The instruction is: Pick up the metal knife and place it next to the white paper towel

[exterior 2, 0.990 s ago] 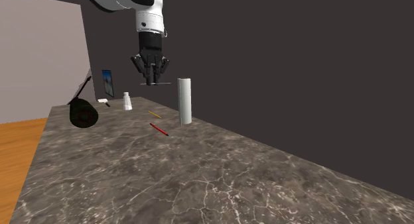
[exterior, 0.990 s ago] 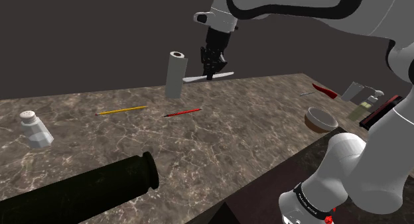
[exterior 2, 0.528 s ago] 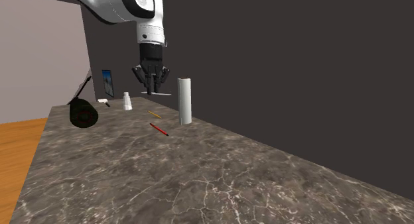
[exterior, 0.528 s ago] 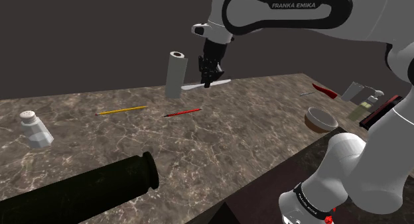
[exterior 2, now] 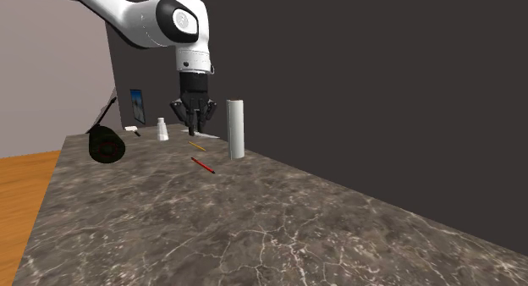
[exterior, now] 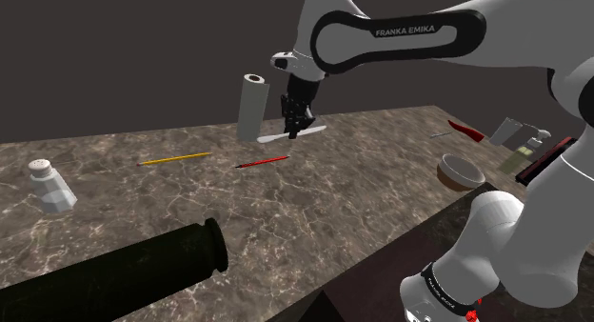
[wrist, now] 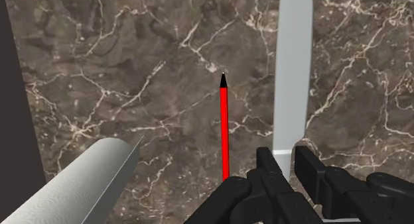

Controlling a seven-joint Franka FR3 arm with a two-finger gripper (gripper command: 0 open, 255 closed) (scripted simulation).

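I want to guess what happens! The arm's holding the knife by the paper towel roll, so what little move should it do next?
Probably lower the knife straight down: clasped in the jaws, it hangs above the countertop, right beside the paper towel roll.

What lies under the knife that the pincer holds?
Under the knife is brown marbled countertop; a red pencil lies beside it, not beneath. The pincer covers the handle, and the blade hides the counter strip directly below.
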